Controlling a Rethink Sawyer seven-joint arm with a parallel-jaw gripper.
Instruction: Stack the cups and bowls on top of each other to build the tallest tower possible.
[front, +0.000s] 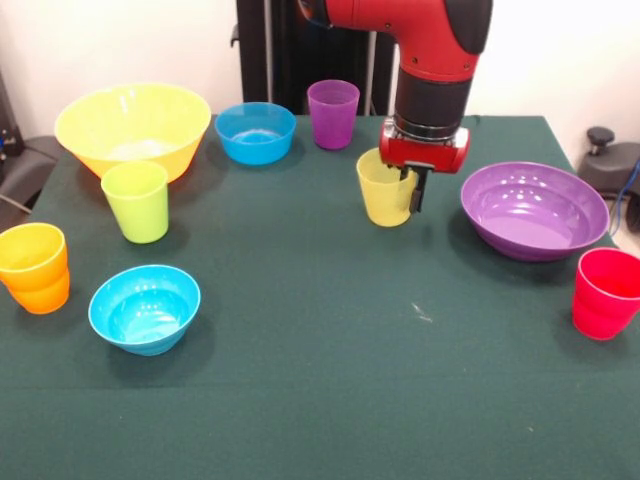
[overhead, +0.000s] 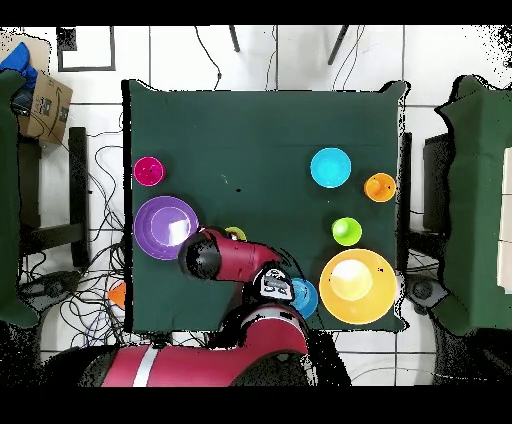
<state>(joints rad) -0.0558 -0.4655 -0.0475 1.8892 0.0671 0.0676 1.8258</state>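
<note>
Green desk (front: 320, 380) is taken as landmark. Large yellow bowl (front: 133, 125) is seen at its far left corner, wide purple bowl (front: 534, 210) at the right. One blue bowl (front: 145, 308) is placed near-left, a second blue bowl (front: 256, 131) at the far edge beside the purple cup (front: 333, 113). Lime cup (front: 136, 200), orange cup (front: 34, 266) and red cup (front: 605, 292) are spread around. Yellow cup (front: 386, 188) sits mid-desk; the gripper (front: 412, 188) is lowered at its right rim, one finger outside the wall. Whether it is clamped cannot be told.
</note>
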